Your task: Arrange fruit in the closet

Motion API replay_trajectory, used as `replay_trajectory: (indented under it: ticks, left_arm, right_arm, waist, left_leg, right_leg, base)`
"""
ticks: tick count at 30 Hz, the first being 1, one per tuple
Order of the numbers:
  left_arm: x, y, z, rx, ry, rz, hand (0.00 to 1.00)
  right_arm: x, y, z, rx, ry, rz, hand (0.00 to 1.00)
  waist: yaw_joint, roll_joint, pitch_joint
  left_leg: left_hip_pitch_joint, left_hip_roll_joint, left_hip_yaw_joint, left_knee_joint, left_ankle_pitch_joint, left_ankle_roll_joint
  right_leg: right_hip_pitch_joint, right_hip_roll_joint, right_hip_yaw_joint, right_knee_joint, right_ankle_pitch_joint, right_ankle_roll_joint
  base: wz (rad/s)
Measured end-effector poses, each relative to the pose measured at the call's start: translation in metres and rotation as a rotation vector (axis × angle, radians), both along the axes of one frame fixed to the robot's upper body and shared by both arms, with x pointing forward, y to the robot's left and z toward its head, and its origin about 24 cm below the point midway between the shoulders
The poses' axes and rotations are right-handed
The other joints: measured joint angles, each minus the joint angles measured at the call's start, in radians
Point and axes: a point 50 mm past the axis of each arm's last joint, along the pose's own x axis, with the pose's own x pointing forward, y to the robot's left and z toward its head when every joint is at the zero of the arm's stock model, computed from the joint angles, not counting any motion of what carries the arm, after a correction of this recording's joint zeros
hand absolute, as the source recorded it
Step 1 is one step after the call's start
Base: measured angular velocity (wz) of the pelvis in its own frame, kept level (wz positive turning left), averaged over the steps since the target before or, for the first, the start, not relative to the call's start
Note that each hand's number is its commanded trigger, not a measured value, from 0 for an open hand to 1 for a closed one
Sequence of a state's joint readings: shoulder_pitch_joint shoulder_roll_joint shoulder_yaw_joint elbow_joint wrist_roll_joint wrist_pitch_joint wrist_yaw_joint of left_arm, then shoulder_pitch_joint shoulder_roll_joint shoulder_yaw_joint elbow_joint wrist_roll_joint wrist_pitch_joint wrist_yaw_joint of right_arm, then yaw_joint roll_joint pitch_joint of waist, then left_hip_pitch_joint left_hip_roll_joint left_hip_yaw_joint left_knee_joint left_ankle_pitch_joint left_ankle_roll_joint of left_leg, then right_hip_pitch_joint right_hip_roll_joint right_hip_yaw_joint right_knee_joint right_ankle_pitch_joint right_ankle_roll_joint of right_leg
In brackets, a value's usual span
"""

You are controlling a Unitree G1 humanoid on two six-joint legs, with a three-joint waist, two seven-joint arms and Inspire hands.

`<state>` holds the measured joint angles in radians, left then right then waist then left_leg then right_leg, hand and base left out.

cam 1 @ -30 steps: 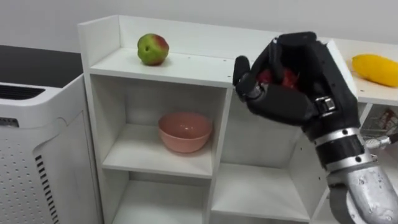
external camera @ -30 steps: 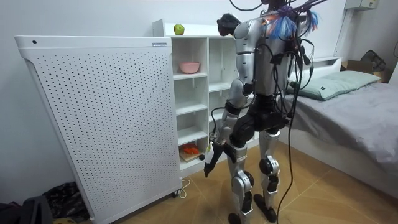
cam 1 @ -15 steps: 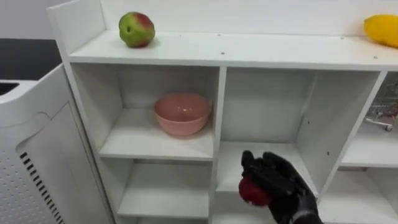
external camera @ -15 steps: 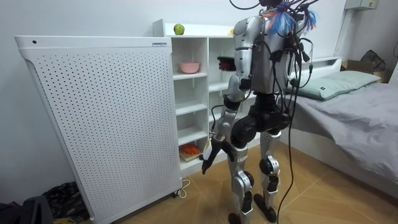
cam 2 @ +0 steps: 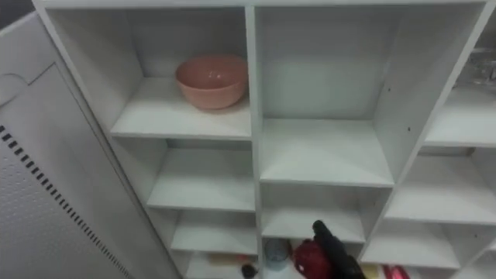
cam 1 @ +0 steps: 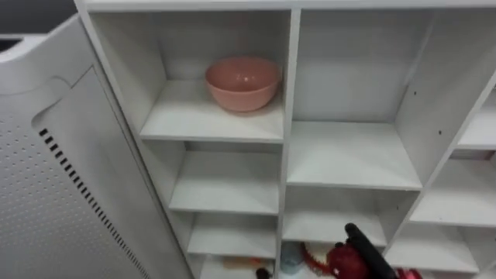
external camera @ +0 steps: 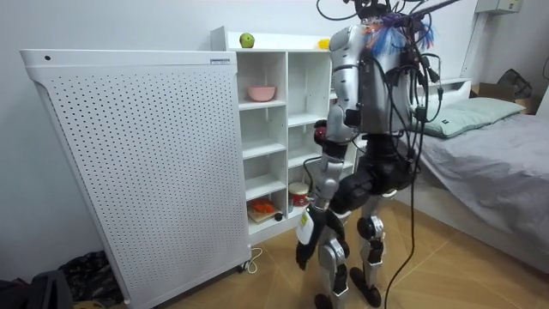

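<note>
Right hand [cam 1: 363, 245] low before closet's [cam 1: 288, 147] lower middle compartments, fingers curled round red fruit [cam 1: 345, 262]. Left hand [external camera: 303, 247] hangs by thigh. Pink bowl [cam 1: 242, 81] toward upper left shelf's right rear corner. Green apple [external camera: 247, 39] near closet top's left edge. White perforated panel [external camera: 129, 154] against closet's left side. Bed [external camera: 489, 146] at room view's right.

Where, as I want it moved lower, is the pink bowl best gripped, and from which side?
Probably its front rim, thumb inside, coming straight from the front: the pink bowl stands upright, mouth up, and the closet walls close its sides and back. The right hand holds a red fruit.
</note>
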<state>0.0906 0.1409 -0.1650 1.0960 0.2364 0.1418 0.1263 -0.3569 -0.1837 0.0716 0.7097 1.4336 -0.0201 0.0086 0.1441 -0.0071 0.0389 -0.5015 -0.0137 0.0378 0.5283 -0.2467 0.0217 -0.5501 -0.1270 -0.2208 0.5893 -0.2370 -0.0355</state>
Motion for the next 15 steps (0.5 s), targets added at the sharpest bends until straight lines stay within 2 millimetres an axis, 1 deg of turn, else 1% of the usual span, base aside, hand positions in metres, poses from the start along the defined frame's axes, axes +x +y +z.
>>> replay_trajectory:
  ticks: [1,5,7,8,10,12,13,15]
  left_arm:
    - [0.002,0.001,0.001,-0.007,-0.014,0.025,0.00]
    - [0.006,0.000,0.002,-0.030,-0.040,0.070,0.00]
    - [0.011,0.000,0.004,-0.037,-0.069,0.083,0.00]
    - [0.012,0.000,0.005,-0.034,-0.075,0.081,0.00]
    - [0.017,0.000,0.007,-0.038,-0.101,0.106,0.00]
    - [0.020,0.001,0.008,-0.029,-0.119,0.115,0.00]
    - [0.020,0.002,0.009,-0.017,-0.126,0.117,0.00]
    - [0.022,0.003,0.010,-0.005,-0.135,0.106,0.00]
  right_arm:
    - [0.006,-0.001,0.004,0.018,-0.007,-0.013,1.00]
    - [0.022,-0.009,0.017,0.051,-0.023,-0.055,1.00]
    - [0.029,-0.019,0.029,0.108,-0.052,-0.102,1.00]
    - [0.031,-0.021,0.033,0.118,-0.058,-0.113,1.00]
    - [0.043,-0.027,0.051,0.136,-0.092,-0.142,1.00]
    - [0.050,-0.032,0.061,0.143,-0.099,-0.166,1.00]
    - [0.053,-0.035,0.065,0.154,-0.104,-0.178,1.00]
    - [0.060,-0.040,0.075,0.166,-0.117,-0.200,1.00]
  waist:
    - [0.002,-0.001,0.0005]
    - [0.019,0.001,0.0002]
    - [0.038,0.002,-0.0001]
    - [0.041,0.002,-0.0001]
    - [0.049,0.001,-0.0003]
    - [0.056,0.002,-0.0001]
    - [0.059,0.004,-0.0005]
    - [0.062,0.005,0.0002]
  left_leg:
    - [-0.045,0.000,0.000,0.025,0.000,-0.001]
    - [-0.146,0.001,0.001,0.076,0.004,-0.007]
    - [-0.212,0.002,-0.003,0.108,0.005,-0.009]
    - [-0.228,0.001,-0.003,0.118,0.005,-0.009]
    - [-0.295,-0.003,0.001,0.156,0.004,-0.009]
    - [-0.330,-0.003,0.003,0.185,0.004,-0.009]
    - [-0.347,0.002,0.003,0.201,0.004,-0.010]
    - [-0.376,0.003,0.002,0.215,0.000,-0.012]
  right_leg:
    - [-0.041,-0.006,-0.002,0.022,-0.002,-0.004]
    - [-0.141,-0.011,-0.001,0.071,0.001,-0.019]
    - [-0.203,-0.017,-0.005,0.102,-0.002,-0.025]
    - [-0.219,-0.021,-0.007,0.113,-0.004,-0.028]
    - [-0.287,-0.039,-0.011,0.162,-0.010,-0.041]
    - [-0.315,-0.047,-0.017,0.191,-0.014,-0.047]
    - [-0.327,-0.046,-0.021,0.201,-0.021,-0.048]
    - [-0.349,-0.049,-0.027,0.217,-0.029,-0.048]
  base:
    - [0.13]
    - [0.01]
    - [0.08]
    - [0.13]
    - [0.14]
    - [0.20]
    - [0.29]
    - [0.21]
